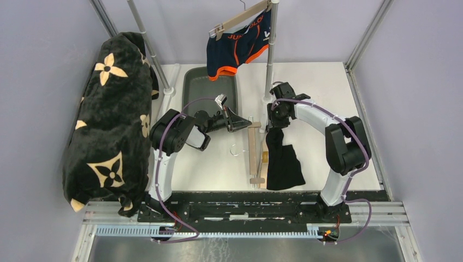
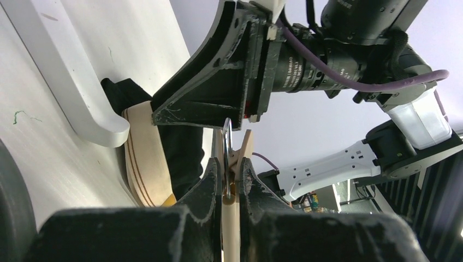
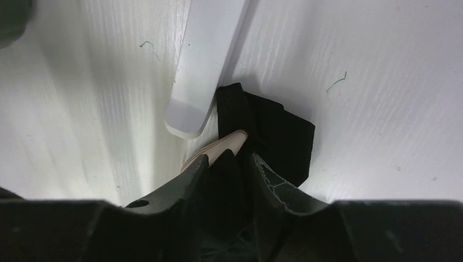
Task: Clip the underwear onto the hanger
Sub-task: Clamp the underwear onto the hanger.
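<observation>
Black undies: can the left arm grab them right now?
Probably not. The left pincer is busy, shut on the clip of the hanger, so it has no free grip. The undies lie close beside it, though, and the right pincer is closing on one end.

hanger held above table, centre | underwear on table just right of it, inner edge beside its bar | tray behind, to the left | second hanger hung high at back | bundle far left
</observation>
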Tool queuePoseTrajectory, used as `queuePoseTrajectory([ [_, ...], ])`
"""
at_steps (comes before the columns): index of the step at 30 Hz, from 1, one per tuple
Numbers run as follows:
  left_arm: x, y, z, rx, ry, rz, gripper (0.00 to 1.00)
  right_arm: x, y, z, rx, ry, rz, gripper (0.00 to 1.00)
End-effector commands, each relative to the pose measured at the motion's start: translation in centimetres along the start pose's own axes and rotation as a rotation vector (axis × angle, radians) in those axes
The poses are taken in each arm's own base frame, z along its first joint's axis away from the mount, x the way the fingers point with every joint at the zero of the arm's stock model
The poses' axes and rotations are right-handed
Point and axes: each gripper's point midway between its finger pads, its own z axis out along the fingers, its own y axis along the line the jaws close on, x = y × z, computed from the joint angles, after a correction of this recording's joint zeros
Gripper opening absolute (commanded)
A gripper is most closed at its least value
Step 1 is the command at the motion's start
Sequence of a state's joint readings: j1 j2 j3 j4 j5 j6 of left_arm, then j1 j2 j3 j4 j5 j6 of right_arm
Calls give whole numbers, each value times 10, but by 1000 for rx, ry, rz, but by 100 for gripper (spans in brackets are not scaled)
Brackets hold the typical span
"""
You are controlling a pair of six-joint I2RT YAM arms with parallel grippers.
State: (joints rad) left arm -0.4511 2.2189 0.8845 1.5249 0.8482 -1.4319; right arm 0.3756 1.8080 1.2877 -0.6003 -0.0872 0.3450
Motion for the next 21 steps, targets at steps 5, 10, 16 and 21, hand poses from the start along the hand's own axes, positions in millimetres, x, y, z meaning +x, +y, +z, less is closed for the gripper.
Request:
queuePoseTrajectory([
  [5,-5,-35,0,144,-2,124,3,-1,-2,-3,-1,-33,-18,3],
  [10,-4,-41,-1,151,3,145,3,-39,8,-62,-73,-339,-24,0],
  [16,-1,-56,-3,173,17,187,3,-61,22,-110,-188,-586,-85,0],
  [21,2,-69,-5,189,22,225,3,-66,33,-127,-266,-658,-150,0],
])
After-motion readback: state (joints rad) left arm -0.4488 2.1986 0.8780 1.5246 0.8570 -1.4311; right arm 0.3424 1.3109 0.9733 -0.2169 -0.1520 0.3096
